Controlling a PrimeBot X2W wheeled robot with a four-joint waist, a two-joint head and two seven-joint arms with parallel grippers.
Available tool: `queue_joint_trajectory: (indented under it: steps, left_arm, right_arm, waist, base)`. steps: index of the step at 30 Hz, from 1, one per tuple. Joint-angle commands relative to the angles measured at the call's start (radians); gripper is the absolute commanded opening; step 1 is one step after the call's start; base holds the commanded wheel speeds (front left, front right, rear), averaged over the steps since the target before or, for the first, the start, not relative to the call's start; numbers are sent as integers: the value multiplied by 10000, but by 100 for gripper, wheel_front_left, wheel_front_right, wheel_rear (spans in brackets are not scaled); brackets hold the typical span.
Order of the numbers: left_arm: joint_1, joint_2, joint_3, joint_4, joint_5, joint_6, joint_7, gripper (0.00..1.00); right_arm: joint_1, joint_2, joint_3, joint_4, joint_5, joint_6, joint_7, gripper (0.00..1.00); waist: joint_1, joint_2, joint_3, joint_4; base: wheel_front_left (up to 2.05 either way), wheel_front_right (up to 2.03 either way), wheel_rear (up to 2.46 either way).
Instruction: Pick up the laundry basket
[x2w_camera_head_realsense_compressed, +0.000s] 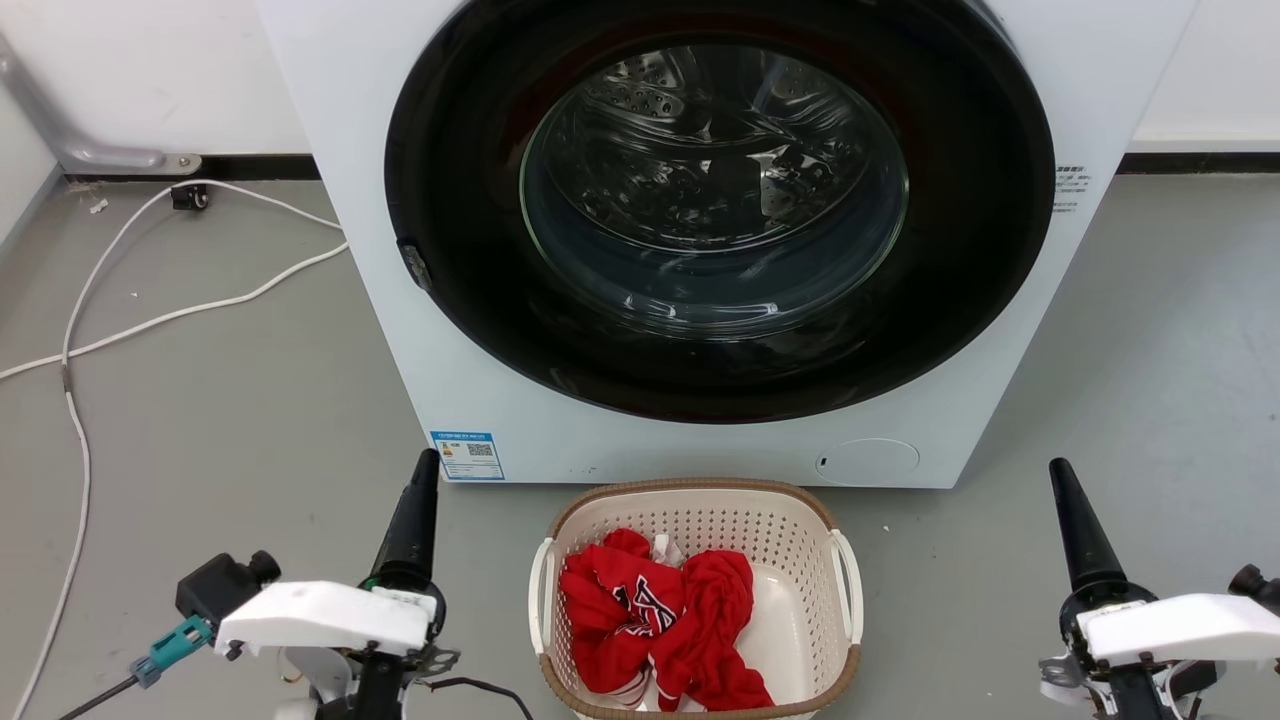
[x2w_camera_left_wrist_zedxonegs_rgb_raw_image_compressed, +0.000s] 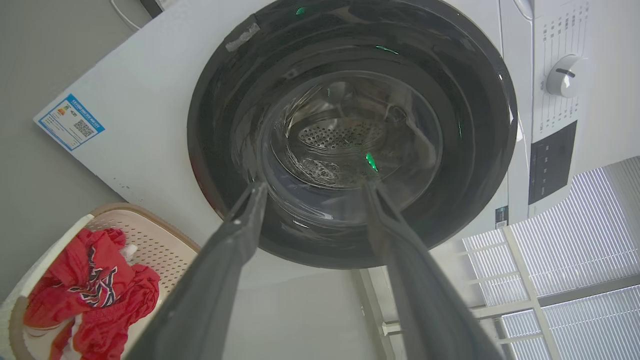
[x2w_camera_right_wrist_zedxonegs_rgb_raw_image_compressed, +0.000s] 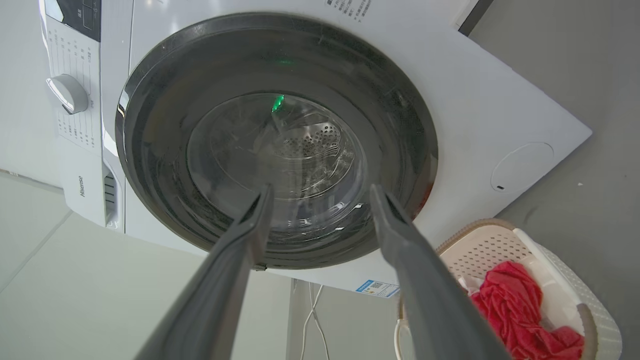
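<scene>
Laundry basket (x2w_camera_head_realsense_compressed: 690, 488) sits on the floor (x2w_camera_head_realsense_compressed: 200, 420) just in front of the washer (x2w_camera_head_realsense_compressed: 400, 330), with red clothes (x2w_camera_head_realsense_compressed: 650, 620) inside. Left gripper (x2w_camera_left_wrist_zedxonegs_rgb_raw_image_compressed: 314, 186) and right gripper (x2w_camera_right_wrist_zedxonegs_rgb_raw_image_compressed: 320, 189) both have fingers apart and hold nothing. They flank the basket, clear of its handles.

laundry basket (x2w_camera_head_realsense_compressed: 760, 535): cream-white, dotted w/ small holes, brown woven-look rim, white handles. cloth (x2w_camera_head_realsense_compressed: 700, 620) in it: red w/ black & white lettering. washer (x2w_camera_head_realsense_compressed: 400, 330): white body, black door ring, silver perforated drum. sticker (x2w_camera_head_realsense_compressed: 467, 455): blue border. floor (x2w_camera_head_realsense_compressed: 220, 420): grey. left gripper (x2w_camera_left_wrist_zedxonegs_rgb_raw_image_compressed: 315, 186) & right gripper (x2w_camera_right_wrist_zedxonegs_rgb_raw_image_compressed: 320, 187): dark grey fingers.
</scene>
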Motion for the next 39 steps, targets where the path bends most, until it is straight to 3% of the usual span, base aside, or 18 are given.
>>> queue_joint_trajectory:
  steps: [1,18,39]
  left_arm:
    - [-287,34,-115,-195,553,-1,-121,100]
    - [-319,25,-591,-134,3727,47,-667,100]
    - [-422,13,-1149,186,6717,262,-1265,100]
  right_arm:
    - [-70,-21,32,-253,-535,16,-71,100]
    - [122,-12,239,-829,-4106,18,36,100]
    - [179,0,407,-708,-7056,21,-380,100]
  waist:
    - [0,-1,-1,4]
    - [0,-1,-37,66]
    - [0,-1,-76,147]
  base:
    - [0,0,0]
    - [0,0,0]
    - [0,0,0]
